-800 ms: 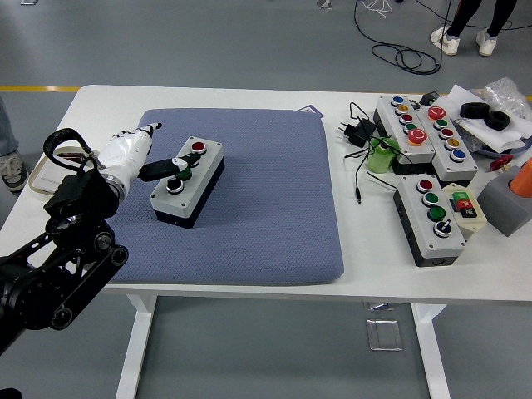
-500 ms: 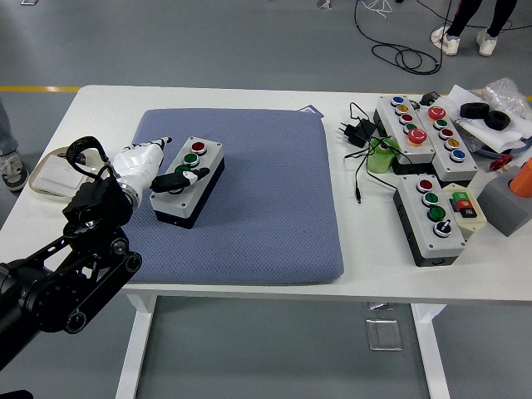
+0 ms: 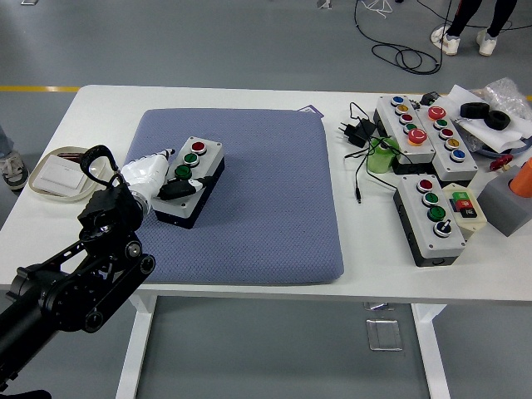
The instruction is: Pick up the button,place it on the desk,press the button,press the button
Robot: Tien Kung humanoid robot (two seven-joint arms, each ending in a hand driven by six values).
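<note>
A grey button box (image 3: 193, 170) with a black base lies on the blue mat (image 3: 258, 208), left of the mat's middle. A red button (image 3: 198, 147) and two green ones show on its top; the nearest button is covered. My left hand (image 3: 158, 173), white with a black thumb (image 3: 177, 189), is against the box's left side. The thumb lies across the box's near end and the white fingers reach along its left edge. The hand grasps nothing. My right arm is out of view.
A shallow dish (image 3: 56, 173) sits at the table's left edge, just behind my left arm (image 3: 83, 274). To the right of the mat lie a black charger with cable (image 3: 356, 133), more button boxes (image 3: 432, 218) (image 3: 420, 125), and a grey block (image 3: 507, 204).
My left hand has slid towards me and to the right along the box. Its thumb has moved from the middle buttons to the box's near end. The box has not moved.
</note>
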